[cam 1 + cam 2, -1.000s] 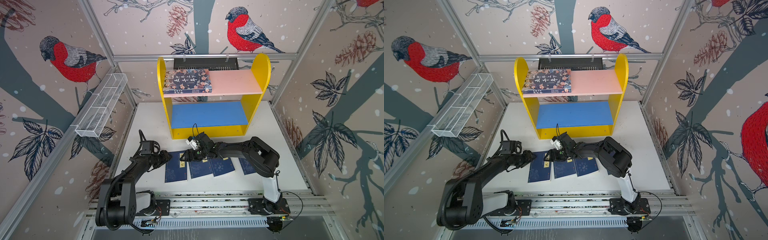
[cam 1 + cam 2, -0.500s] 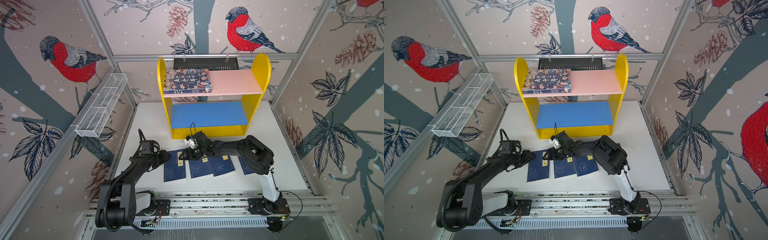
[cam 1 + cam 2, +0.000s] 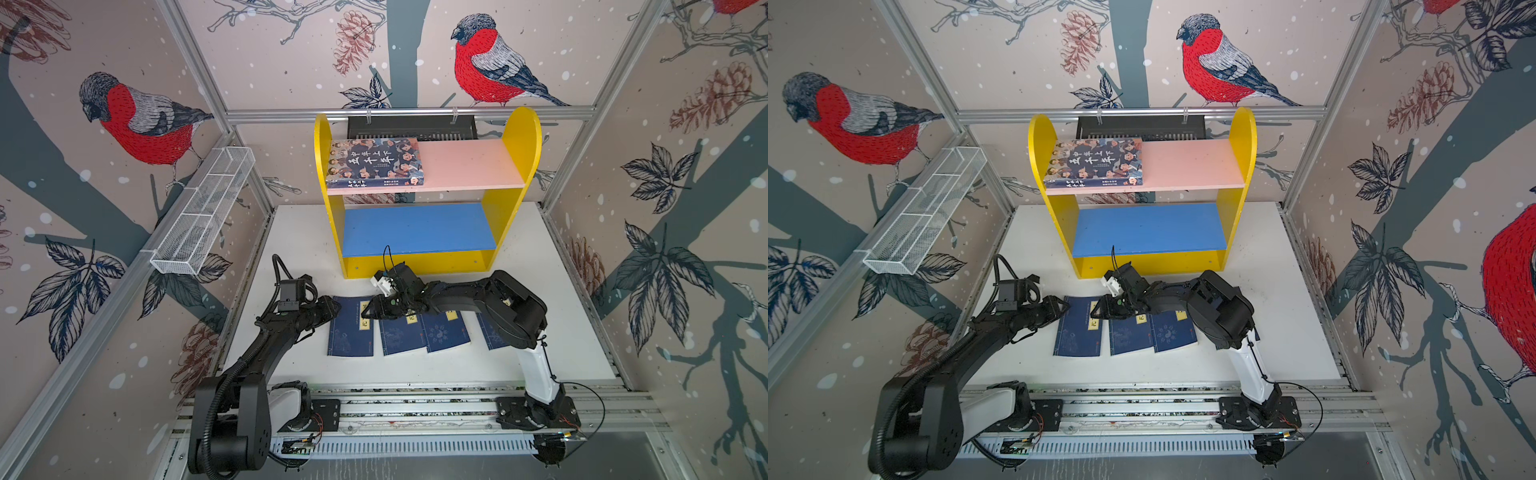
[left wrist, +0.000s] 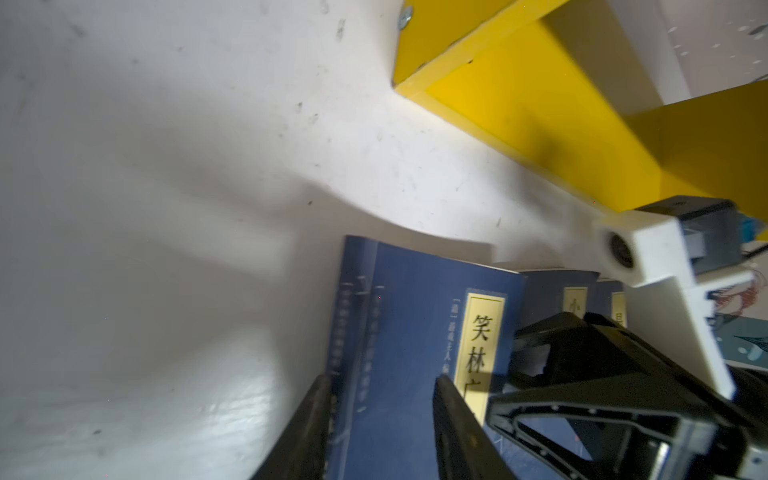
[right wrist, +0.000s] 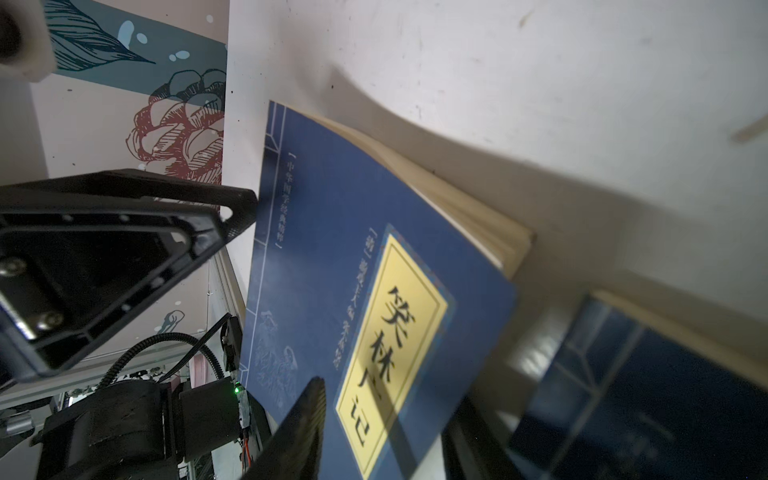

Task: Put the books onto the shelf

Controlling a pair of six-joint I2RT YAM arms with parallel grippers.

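While left tool [image 4: 380, 390] and right tool [image 3: 372, 309] straddle leftmost book [image 3: 349, 336], jaws parted, neighbouring book [image 3: 399, 338] alongside, shelf [image 3: 415, 266] just behind.

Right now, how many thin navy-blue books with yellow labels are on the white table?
4, in a row before the yellow shelf: leftmost book, second book, third book, fourth book mostly hidden under the right arm.

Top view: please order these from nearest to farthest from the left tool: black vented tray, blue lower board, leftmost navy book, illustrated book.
1. leftmost navy book, right at the left tool.
2. blue lower board, low in the shelf.
3. illustrated book, left end of the pink upper board.
4. black vented tray, behind the shelf.
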